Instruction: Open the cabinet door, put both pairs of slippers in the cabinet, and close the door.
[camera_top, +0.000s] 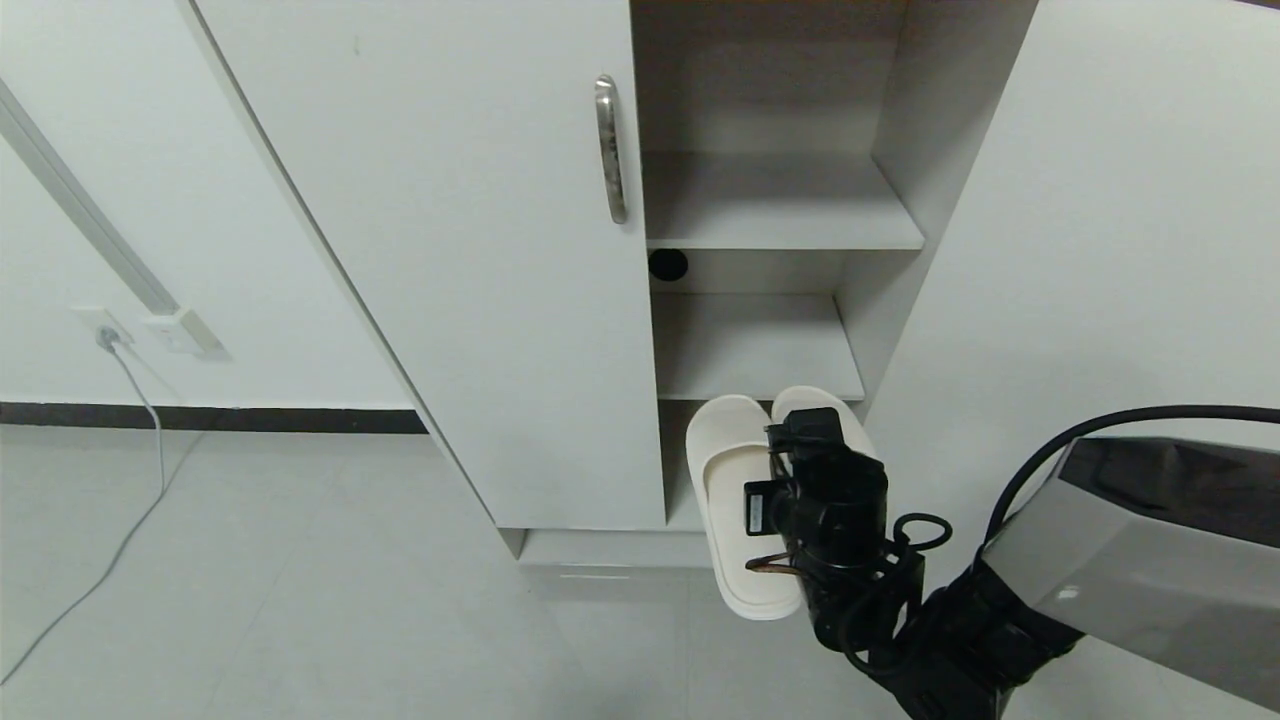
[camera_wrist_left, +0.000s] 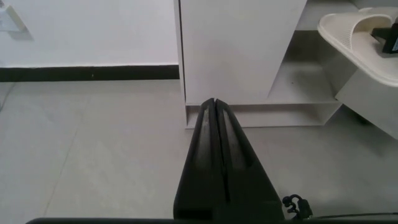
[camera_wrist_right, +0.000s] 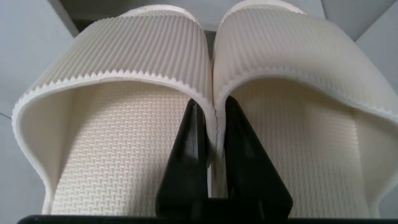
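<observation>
While right hand (camera_wrist_right: 213, 107) grips slippers (camera_top: 733, 500), cabinet (camera_top: 782, 240) open

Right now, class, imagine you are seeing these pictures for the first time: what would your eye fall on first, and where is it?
A pair of white slippers, pinched side by side in the right gripper, hangs in the air before the lowest shelves of the open cabinet. Beside them the shut left door stands out with its metal handle. The left gripper, shut, points toward the cabinet from low down.
</observation>
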